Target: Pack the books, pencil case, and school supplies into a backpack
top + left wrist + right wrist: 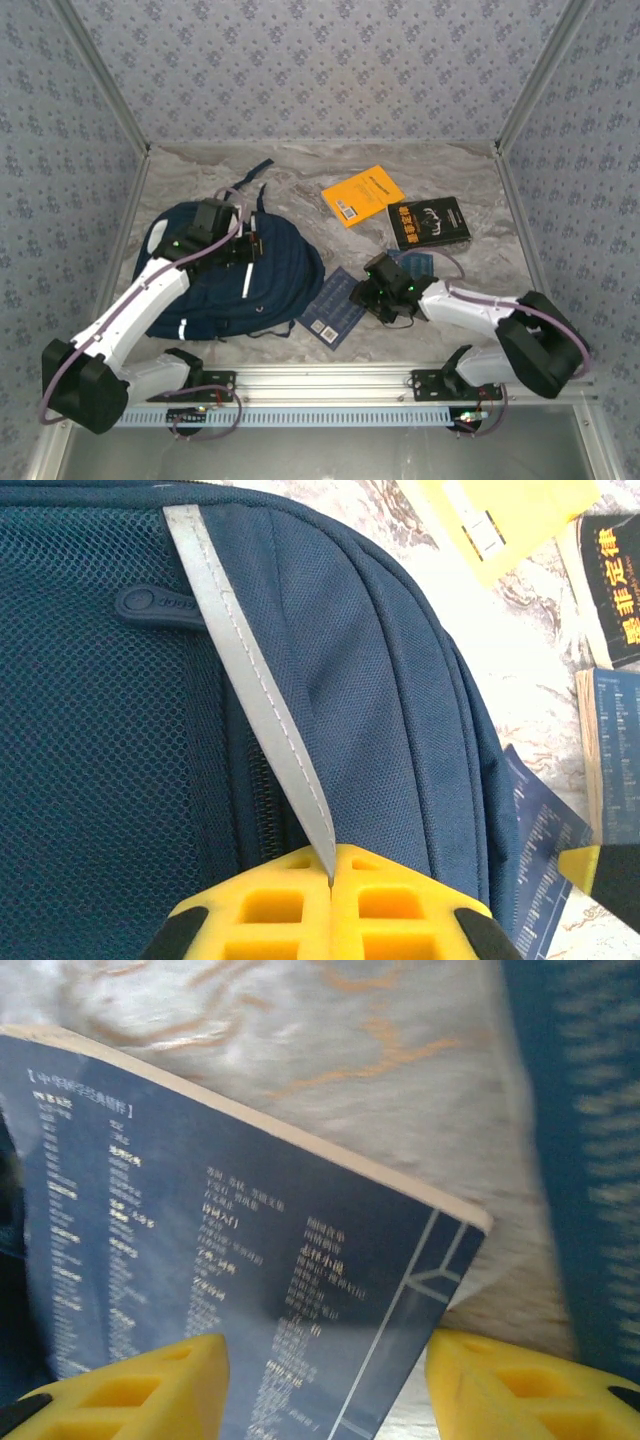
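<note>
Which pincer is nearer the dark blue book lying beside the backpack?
Right. The right pincer sits open over the dark blue book, straddling its corner; the left pincer is shut on a grey stripe of the backpack, farther off.

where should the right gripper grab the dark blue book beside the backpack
Probably the edge near its free corner, from the right arm's side. The blue book is thin and flat, so only an edge can be pinched, and its other end meets the backpack. The right gripper straddles that edge, jaws open.
</note>
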Robot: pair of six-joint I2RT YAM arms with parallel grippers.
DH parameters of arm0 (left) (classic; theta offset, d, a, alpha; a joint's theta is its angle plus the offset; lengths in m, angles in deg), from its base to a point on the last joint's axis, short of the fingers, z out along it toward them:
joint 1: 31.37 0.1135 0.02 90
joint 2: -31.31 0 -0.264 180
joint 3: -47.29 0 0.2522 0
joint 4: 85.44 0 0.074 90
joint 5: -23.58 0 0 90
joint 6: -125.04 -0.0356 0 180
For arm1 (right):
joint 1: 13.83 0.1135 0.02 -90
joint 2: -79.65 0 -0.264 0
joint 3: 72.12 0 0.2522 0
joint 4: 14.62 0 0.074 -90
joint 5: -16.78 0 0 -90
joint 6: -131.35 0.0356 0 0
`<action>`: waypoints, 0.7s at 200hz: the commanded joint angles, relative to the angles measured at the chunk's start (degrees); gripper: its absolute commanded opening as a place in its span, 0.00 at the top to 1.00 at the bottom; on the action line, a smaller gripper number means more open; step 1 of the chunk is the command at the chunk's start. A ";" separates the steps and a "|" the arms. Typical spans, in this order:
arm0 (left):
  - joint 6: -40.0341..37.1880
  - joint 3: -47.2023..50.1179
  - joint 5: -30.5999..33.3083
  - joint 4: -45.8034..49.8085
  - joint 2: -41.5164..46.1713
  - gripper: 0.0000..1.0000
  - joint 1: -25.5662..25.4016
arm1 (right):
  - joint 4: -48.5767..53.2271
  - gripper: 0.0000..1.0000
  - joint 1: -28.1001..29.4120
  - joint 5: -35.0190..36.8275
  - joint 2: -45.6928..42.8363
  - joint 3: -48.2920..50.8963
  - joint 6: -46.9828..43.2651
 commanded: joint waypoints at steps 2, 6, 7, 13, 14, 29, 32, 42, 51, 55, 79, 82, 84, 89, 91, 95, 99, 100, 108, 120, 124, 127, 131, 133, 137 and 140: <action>0.10 -0.10 -3.13 -2.93 -0.72 1.00 -1.15 | -16.71 0.45 -1.31 -9.69 7.53 -1.44 -2.64; -0.09 -0.16 -2.88 -2.85 -0.91 1.00 -1.24 | -17.57 0.45 -1.68 -10.47 8.13 -1.91 -2.93; -0.12 -0.18 -2.86 -2.84 -0.96 1.00 -1.24 | -17.76 0.45 -1.84 -10.63 8.31 -2.01 -2.99; -0.29 -0.20 -2.60 -2.70 -1.26 1.00 -1.29 | -19.17 0.45 -2.48 -11.62 9.03 -2.49 -3.55; -0.30 -0.20 -2.55 -2.72 -1.27 1.00 -1.31 | -19.44 0.45 -2.55 -11.78 9.20 -2.61 -3.60; -0.72 0.06 -2.22 -2.87 -1.98 1.00 -1.38 | -23.66 0.46 -4.33 -15.43 10.93 -3.58 -4.33; -0.81 -0.02 -2.08 -2.85 -2.18 1.00 -1.42 | -24.53 0.46 -4.75 -16.14 11.23 -3.80 -4.36; -1.15 -0.25 -1.61 -2.66 -2.87 1.00 -1.42 | -27.46 0.46 -5.87 -18.46 12.23 -3.95 -4.03; -1.43 -0.33 -1.46 -2.59 -3.49 1.00 -1.42 | -31.05 0.46 -6.81 -20.58 12.78 -3.77 -3.75; -1.62 -0.33 -1.43 -2.62 -3.74 1.00 -1.42 | -32.28 0.46 -7.17 -21.40 13.12 -3.71 -3.65; -2.46 -0.47 -0.48 -2.10 -4.79 1.00 -1.54 | -37.04 0.46 -7.55 -24.83 13.67 -3.82 -3.98; -2.51 -0.38 -0.32 -2.04 -4.79 1.00 -1.62 | -37.65 0.46 -7.54 -24.78 13.69 -3.79 -3.62; -2.58 -0.33 -0.33 -2.08 -4.79 1.00 -1.67 | -37.77 0.46 -7.54 -24.73 13.67 -3.80 -3.54; -2.83 -0.29 -0.38 -2.17 -4.75 1.00 -1.91 | -37.83 0.46 -7.40 -24.99 13.59 -3.75 -3.87; -2.96 -0.22 -0.38 -2.22 -4.74 1.00 -2.01 | -37.75 0.46 -7.33 -25.09 13.47 -3.77 -3.98; -3.27 -0.26 -0.36 -2.21 -4.79 1.00 -2.19 | -37.84 0.46 -7.21 -25.19 13.29 -3.65 -4.18; -3.62 -0.39 -0.33 -2.09 -4.79 1.00 -2.34 | -37.81 0.46 -7.04 -25.29 13.09 -3.54 -4.38; -3.68 -0.43 -0.27 -2.06 -4.84 1.00 -2.45 | -37.77 0.46 -7.03 -25.29 13.07 -3.48 -4.41; -4.39 -0.83 -0.08 -1.63 -4.90 1.00 -2.62 | -37.31 0.46 -6.85 -25.21 12.38 -3.01 -4.65; -4.86 -0.98 0.56 -1.42 -4.88 1.00 -2.57 | -36.64 0.46 -6.82 -25.28 11.22 -2.48 -5.55; -4.96 -0.94 0.73 -1.34 -4.84 1.00 -2.58 | -36.21 0.46 -6.76 -25.44 10.90 -2.46 -5.79; -5.05 -1.02 0.69 -1.33 -4.80 1.00 -2.62 | -35.63 0.46 -6.75 -25.53 10.61 -2.46 -5.97; -5.13 -1.03 0.70 -1.35 -4.79 1.00 -2.61 | -35.33 0.46 -6.75 -25.72 10.25 -2.38 -6.28; -5.14 -1.00 0.61 -1.38 -4.79 1.00 -2.58 | -35.28 0.46 -6.75 -25.84 10.09 -2.37 -6.38; -5.17 -0.97 0.46 -1.46 -4.85 1.00 -2.59 | -35.32 0.46 -6.75 -25.91 9.85 -2.29 -6.46; -5.17 -0.99 0.30 -1.57 -4.88 1.00 -2.63 | -35.42 0.46 -6.75 -26.11 9.61 -2.21 -6.47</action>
